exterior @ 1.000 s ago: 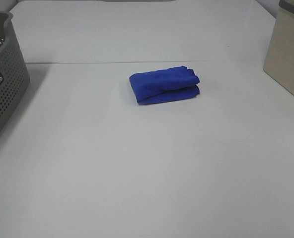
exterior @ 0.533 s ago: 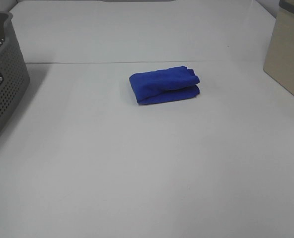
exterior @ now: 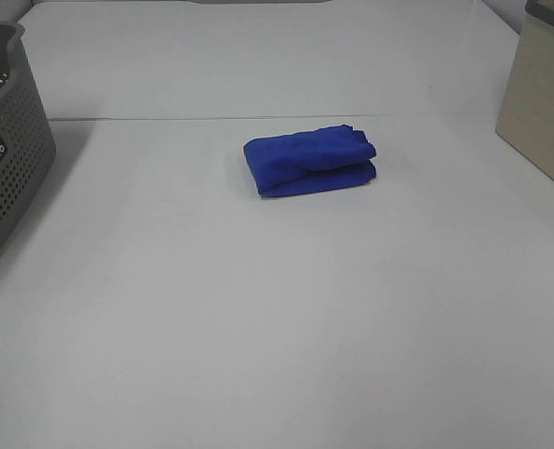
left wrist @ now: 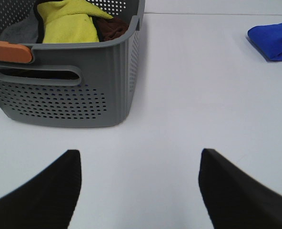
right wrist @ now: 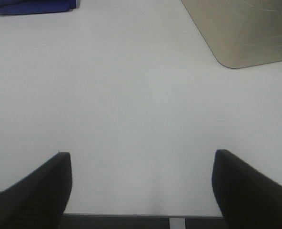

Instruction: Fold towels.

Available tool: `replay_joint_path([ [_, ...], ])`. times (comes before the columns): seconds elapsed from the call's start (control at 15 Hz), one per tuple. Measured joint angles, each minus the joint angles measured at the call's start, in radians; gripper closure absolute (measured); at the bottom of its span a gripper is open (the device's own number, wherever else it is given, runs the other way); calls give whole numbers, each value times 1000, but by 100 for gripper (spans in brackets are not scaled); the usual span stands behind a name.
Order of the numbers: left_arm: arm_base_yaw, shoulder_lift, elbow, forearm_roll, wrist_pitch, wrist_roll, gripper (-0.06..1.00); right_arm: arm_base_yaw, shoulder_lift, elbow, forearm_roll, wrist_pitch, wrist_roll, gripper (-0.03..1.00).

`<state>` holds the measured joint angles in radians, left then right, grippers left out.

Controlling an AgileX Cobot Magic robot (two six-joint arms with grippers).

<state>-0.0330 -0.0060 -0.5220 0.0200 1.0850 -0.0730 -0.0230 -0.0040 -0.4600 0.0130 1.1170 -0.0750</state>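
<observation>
Left gripper (left wrist: 138, 191): jaws apart, empty
Right gripper (right wrist: 141, 191): jaws apart, empty
Royal-blue plush towel (exterior: 311, 160): lies folded
Next: probably fetch another cloth from grey perforated plastic basket (left wrist: 69, 86)

Left claw (left wrist: 138, 191) and right claw (right wrist: 141, 191) both hang with fingers spread wide, gripping nothing.

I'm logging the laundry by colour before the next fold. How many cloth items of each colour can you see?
Blue: 1, the folded towel on the table
Yellow: 1, cloth in the grey basket
Dark brown: 1, cloth in the basket
Grey: 1, cloth in the basket
Total: 4
</observation>
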Motion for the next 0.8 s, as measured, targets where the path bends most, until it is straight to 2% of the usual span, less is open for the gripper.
replay_joint_path([
  [0.07, 8, 0, 0, -5, 0, 0, 30, 0, 0, 0, 21, 0, 11, 21],
  [0.13, 69, 0, 0, -20, 0, 1, 30, 0, 0, 0, 67, -1, 13, 21],
  [0.27, 96, 0, 0, -27, 0, 1, 30, 0, 0, 0, 69, -1, 13, 21],
  [0.8, 96, 0, 0, -29, 0, 4, 30, 0, 0, 0, 57, -1, 13, 21],
])
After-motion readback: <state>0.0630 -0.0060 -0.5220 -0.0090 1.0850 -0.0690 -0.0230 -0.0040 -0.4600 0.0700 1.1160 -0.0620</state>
